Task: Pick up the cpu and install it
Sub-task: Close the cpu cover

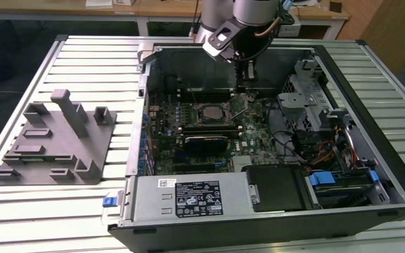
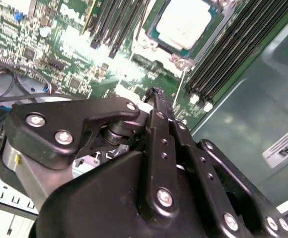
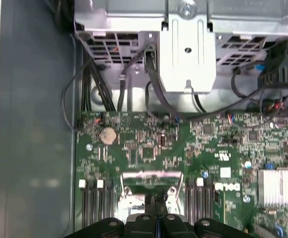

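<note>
Shows an open computer case [image 1: 181, 68] lying on its side on a slatted metal table [image 1: 83, 58], with a grey plastic block [image 1: 55, 142] well apart from it at 9 o'clock, on the exterior view's left.

Reaches into the case from 12 o'clock with the single arm, ending in a black gripper [image 1: 248, 89] hanging low over the green circuit board [image 1: 255, 139]. Keeps the jaws pressed together into one narrow tip in both wrist views, with nothing pinched between them.

Places the cpu [image 1: 210, 112] not in the jaws but lying flat in the socket [image 2: 151, 44] near the middle of the board, pale metal top facing up. Puts it near the fingertips in the exterior view, at about 8 o'clock from them and apart from them. Has no long axis to speak of, being square, with edges lined up with the case walls.

Sets a thin metal lever [image 1: 239, 108] between fingertips and socket, tilted up off the board and running from roughly 1 o'clock down to 7 o'clock. Looks to be the nearest thing to the tip, though contact cannot be told.

Judging by this, seems to leave the chip already seated and the socket not yet latched.
</note>
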{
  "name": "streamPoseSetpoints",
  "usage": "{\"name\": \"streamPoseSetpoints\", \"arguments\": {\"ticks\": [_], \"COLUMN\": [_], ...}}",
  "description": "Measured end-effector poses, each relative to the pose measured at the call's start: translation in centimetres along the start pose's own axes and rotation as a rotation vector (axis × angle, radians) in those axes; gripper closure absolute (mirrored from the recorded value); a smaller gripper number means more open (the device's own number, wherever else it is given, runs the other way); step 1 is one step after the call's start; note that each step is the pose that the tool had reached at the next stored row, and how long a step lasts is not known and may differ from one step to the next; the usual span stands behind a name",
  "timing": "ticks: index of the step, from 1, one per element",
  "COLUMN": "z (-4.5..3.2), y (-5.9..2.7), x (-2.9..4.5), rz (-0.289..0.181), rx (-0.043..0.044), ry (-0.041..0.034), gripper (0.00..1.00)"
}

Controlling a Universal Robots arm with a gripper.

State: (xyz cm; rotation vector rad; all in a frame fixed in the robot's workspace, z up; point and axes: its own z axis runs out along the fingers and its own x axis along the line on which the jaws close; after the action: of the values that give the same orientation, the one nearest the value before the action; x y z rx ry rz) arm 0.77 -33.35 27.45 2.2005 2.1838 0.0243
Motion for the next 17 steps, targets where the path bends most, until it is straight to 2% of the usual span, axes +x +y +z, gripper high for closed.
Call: {"name": "streamPoseSetpoints", "arguments": {"ticks": [8, 17], "z": [0.62, 1.43], "y": [1.55, 2.74], "x": [0.03, 0.08], "rz": [0.0, 0.0], "rx": [0.0, 0.0], "ry": [0.0, -0.0001], "gripper": [0.89, 0.89]}}
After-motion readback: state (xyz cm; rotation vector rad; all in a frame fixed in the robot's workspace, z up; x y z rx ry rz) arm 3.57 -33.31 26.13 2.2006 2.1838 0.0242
